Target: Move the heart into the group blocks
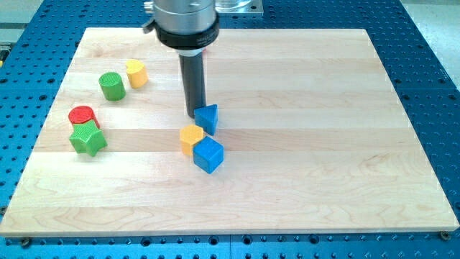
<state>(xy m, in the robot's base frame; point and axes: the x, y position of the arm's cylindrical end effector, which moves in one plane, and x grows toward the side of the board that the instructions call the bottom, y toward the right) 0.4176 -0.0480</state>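
My tip [196, 115] rests on the board just left of a small blue wedge-shaped block [208, 118] and touches or nearly touches it. Right below the tip lies a yellow block [191, 137] that looks hexagonal. A blue cube [208, 155] sits against the yellow block's lower right side. These three blocks form a tight cluster near the board's middle. The rod hides part of the board behind it.
At the view's left stand a green cylinder [111, 85] and a yellow block [136, 73] side by side. Below them a red cylinder [82, 114] touches a green star [88, 139]. The wooden board [323, 144] lies on a blue perforated table.
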